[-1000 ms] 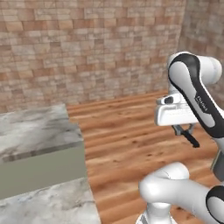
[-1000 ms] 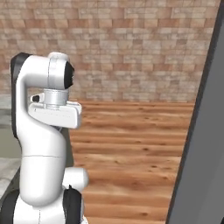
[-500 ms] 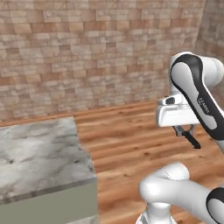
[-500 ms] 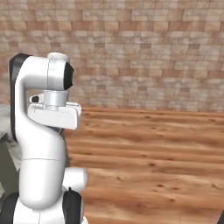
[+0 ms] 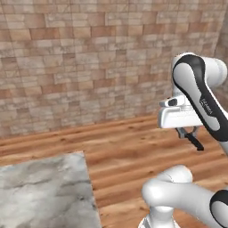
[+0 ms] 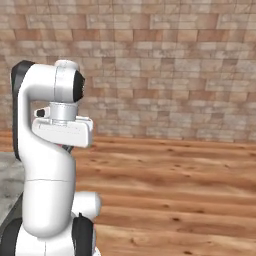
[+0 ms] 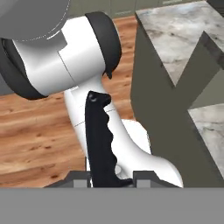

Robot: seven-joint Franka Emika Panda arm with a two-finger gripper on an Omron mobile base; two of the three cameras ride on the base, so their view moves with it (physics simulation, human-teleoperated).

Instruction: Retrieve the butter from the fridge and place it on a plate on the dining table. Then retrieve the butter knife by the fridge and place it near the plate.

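The gripper (image 7: pixel 104 177) is clenched on the butter knife (image 7: pixel 100 140): in the hand view the dark handle rises straight up from between the fingers (image 7: pixel 81 176), which sit tight against it on both sides. In the left base view the same dark item (image 5: pixel 192 138) projects below the hand, with the arm folded close to the body in a carry posture. The marble worktop (image 5: pixel 44 191), taken to be the dining table, lies low on the left of the left base view; the hand view shows another stretch of its veined top (image 7: pixel 183 30) above a grey-green side panel. Plate, butter and fridge are not identifiable on the visible parts of the scene, so whether the butter already lies on the plate cannot be confirmed from here. Judged by the task order, a knife in hand implies that the butter stage is complete and the knife has been collected. Remaining work, as a judgement: bring the base up to the worktop, locate the plate, lower the knife flat onto the marble just beside the plate, release the fingers and withdraw. The ground ahead is bare wooden floor (image 6: pixel 175 190) bounded by a brick wall (image 6: pixel 150 65), with no obstruction visible.
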